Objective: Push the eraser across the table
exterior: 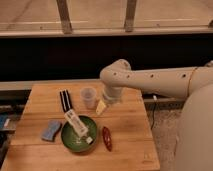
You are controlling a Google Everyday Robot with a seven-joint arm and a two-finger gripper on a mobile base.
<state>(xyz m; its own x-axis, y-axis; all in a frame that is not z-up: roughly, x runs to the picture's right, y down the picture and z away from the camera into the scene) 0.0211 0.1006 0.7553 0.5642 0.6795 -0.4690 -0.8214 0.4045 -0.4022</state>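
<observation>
While the eraser [65,100] lies on the far left part of the tabletop [131,125], its long axis running from the far edge toward the near one, your hand [101,107] hangs well above the wood on the other side of the cup [88,97]. Whether the hand is apart or together cannot be told. Judge the eraser to be light and stiff, with a rubbery face likely to drag on wood; it may pivot or tip rather than slide. No grasp is needed. Set the hand low against one long side at mid-length, since contact near an end would probably spin it. The cup stands just right of the eraser and looks light enough to topple if your arm brushes it on the way over. The eraser's near end comes close to the white piece [77,125] leaning out of the bowl [70,140], and a sponge [51,130] lies left of that bowl, so the near side is crowded. A red object [107,138] lies right of the bowl. Bare wood lies left of the eraser as far as the edge. The tabletop is flat planked wood whose seams appear flush. Beyond its far edge runs a dark wall band; speckled floor shows at right.
</observation>
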